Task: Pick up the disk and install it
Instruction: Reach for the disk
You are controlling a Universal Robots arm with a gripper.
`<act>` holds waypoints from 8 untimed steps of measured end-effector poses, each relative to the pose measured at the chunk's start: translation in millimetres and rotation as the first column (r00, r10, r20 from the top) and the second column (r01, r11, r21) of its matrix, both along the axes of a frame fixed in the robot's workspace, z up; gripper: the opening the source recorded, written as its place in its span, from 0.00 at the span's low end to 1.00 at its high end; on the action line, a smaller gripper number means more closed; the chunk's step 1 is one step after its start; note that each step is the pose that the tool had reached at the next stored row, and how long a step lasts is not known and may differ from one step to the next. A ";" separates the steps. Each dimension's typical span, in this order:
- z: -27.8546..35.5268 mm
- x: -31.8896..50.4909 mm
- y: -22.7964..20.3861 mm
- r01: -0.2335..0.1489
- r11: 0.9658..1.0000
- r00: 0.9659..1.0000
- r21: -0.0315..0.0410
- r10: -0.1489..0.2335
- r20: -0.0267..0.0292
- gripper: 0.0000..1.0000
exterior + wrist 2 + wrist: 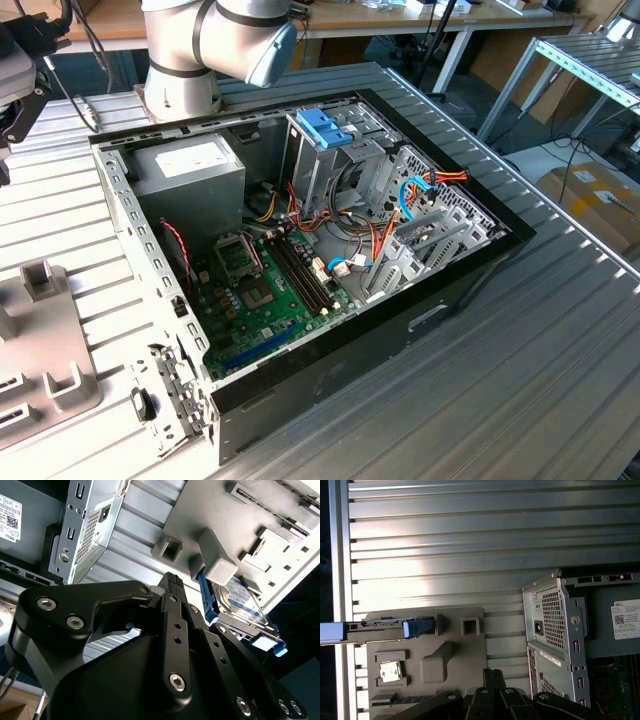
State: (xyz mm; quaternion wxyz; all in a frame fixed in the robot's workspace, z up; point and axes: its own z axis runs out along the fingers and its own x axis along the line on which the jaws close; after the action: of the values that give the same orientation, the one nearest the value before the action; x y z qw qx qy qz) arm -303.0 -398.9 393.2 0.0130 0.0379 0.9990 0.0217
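The disk (239, 596) stands on edge in a slot of a grey fixture plate (210, 510), its white and blue label facing sideways and blue rails along its sides. The first wrist view catches the disk (380, 625) edge-on at the plate's rim, with a blue rail end beside it. My gripper (172, 580) hangs above the ribbed metal table, a short way off the disk. In both wrist views its black fingers meet at one narrow tip (492, 676), shut with nothing between them.
The open computer case (330, 340) lies on the table with a motherboard, loose cables, a metal cage with a blue plastic top (325, 128) and a grey power-supply box (190, 165). The grey fixture plate (40, 330) sits at the exterior view's left. The arm's base (180, 60) stands behind the case.
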 end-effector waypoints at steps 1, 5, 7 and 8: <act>0.0 -0.4 0.0 0.000 1.000 1.000 0.000 0.000 0.000 0.11; 0.0 -5.4 0.0 0.000 1.000 1.000 0.000 0.000 0.000 0.11; -0.1 -8.2 0.0 0.000 1.000 1.000 0.000 0.000 0.000 0.11; -0.1 -11.0 0.1 0.000 1.000 1.000 0.000 0.000 0.000 0.11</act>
State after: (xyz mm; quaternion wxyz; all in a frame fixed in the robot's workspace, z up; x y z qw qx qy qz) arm -313.9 -398.9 393.1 0.0131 0.0379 0.9990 0.0217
